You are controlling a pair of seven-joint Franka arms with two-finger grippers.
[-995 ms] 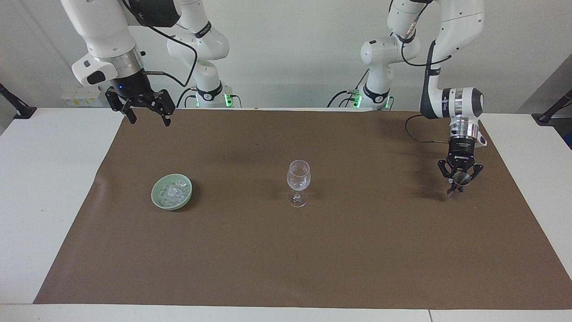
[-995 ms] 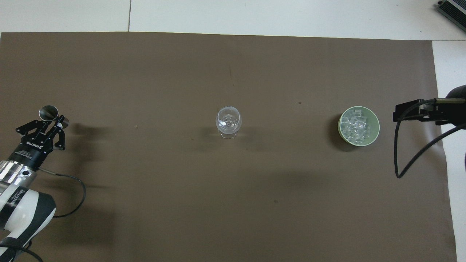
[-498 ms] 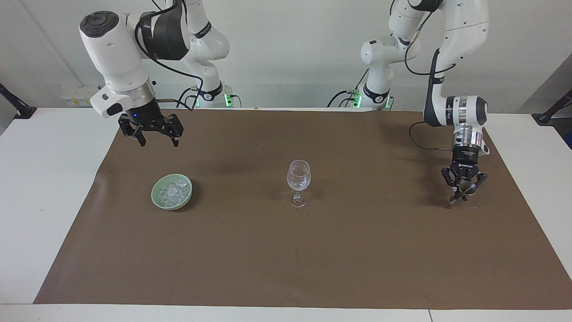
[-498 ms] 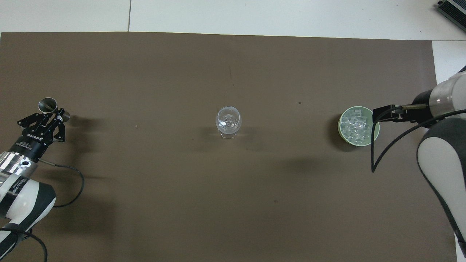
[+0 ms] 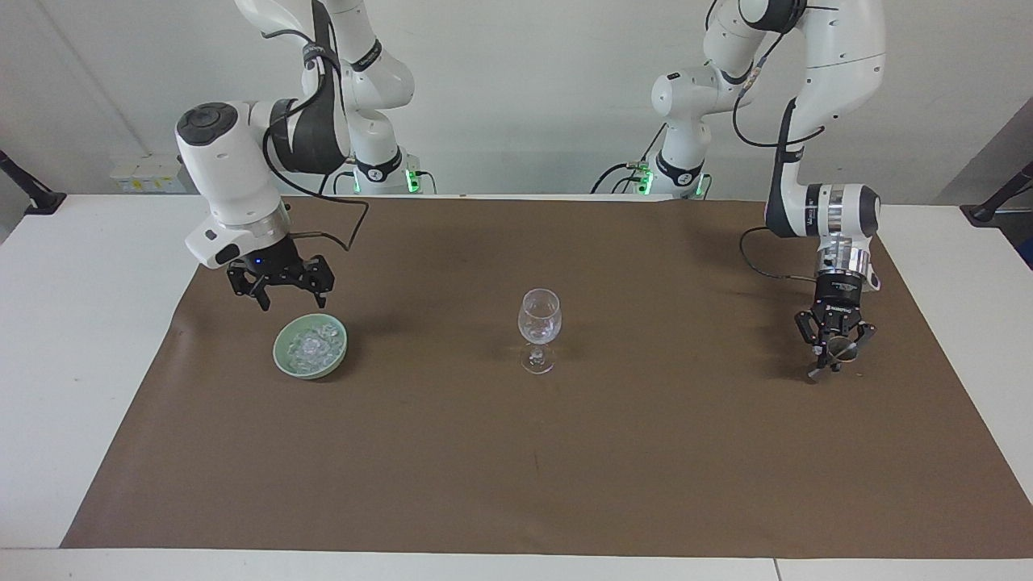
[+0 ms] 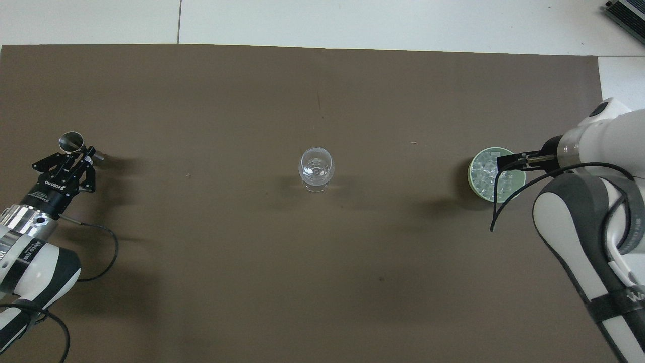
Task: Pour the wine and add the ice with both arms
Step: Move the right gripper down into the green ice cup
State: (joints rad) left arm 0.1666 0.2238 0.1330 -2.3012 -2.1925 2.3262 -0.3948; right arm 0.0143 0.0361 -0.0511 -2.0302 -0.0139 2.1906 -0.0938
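Green bowl [image 5: 311,345] holds the ice [image 5: 309,344], centre-left of the facing view; right gripper [image 5: 280,292] spread wide just above its upper rim. Wine glass [image 5: 538,329] mid-frame, looks empty. Left gripper [image 5: 831,359] at right, clamped on small metal cup [image 5: 839,349].

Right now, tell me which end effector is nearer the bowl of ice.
Right. The right end effector hangs open just above the green bowl of ice; the left end effector is shut on a small metal cup at the table's left-arm end.

Ice [image 5: 311,344] in bowl [image 5: 284,361], beside wine glass [image 5: 538,329], on mat [image 5: 516,484].
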